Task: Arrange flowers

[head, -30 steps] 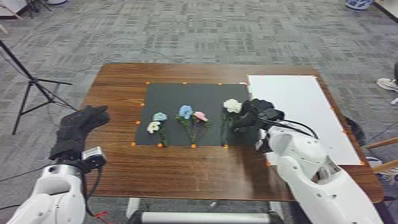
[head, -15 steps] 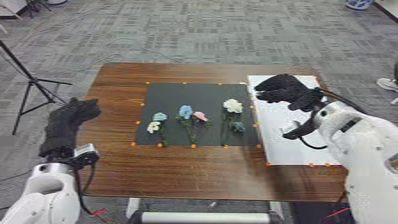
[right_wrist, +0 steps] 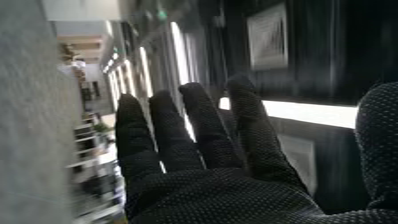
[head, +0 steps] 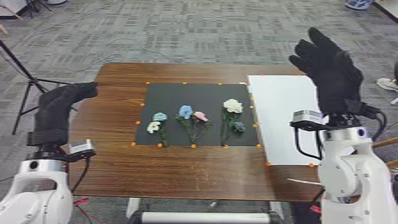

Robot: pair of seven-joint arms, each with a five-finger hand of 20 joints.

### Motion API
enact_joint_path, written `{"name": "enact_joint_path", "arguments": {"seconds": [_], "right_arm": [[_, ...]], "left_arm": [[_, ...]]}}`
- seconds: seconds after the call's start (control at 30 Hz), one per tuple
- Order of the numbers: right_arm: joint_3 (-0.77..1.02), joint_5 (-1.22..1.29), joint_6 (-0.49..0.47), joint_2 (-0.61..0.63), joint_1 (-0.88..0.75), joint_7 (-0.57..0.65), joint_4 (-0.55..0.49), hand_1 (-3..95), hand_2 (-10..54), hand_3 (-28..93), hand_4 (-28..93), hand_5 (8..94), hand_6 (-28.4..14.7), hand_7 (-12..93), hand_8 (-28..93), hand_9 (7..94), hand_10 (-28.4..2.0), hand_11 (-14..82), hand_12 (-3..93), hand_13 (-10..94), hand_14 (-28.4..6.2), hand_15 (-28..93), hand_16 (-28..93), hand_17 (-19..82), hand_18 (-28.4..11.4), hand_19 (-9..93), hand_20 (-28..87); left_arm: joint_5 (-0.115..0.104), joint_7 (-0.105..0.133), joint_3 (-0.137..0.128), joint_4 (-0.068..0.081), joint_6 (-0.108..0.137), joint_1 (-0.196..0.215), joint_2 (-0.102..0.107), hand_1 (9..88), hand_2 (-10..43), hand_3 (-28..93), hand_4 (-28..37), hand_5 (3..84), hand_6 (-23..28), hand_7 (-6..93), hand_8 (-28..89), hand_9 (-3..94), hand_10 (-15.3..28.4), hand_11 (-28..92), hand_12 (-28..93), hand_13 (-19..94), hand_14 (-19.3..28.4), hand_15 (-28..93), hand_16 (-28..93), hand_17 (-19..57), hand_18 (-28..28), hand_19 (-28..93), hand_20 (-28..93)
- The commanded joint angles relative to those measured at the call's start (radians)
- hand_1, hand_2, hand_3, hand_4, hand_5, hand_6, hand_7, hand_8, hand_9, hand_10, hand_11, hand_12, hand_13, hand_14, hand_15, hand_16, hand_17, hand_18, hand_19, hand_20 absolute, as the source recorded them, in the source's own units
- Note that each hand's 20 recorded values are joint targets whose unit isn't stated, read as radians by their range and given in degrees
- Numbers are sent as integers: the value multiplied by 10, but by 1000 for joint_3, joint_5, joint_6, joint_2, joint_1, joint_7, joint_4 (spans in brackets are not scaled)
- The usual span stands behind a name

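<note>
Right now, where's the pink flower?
In the head view, the pink flower lies near the middle of the black sheet, just right of the light blue flower.

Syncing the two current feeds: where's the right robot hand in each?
Head view: right robot hand is at upper right, by the white sheet's far right corner.
Right wrist view: large in the foreground, straight fingers against bright light strips.
Shared landmark: its black glove, fingers extended.
</note>
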Motion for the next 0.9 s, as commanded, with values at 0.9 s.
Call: {"name": "enact_joint_path", "arguments": {"seconds": [0.9], "right_arm": [[121,-74,-224,-134,-161,-2,-20,76,44,720,-160,419,-34,66,-69,405,-171,41,110,295,-167,72,171,136,-179,190,237]], "left_arm": [[-60,30,-11,-59,-24,104,-96,237,103,675,-283,556,-3,190,-83,542,139,219,152,403,150,146,-3,92,72,25,168]]}}
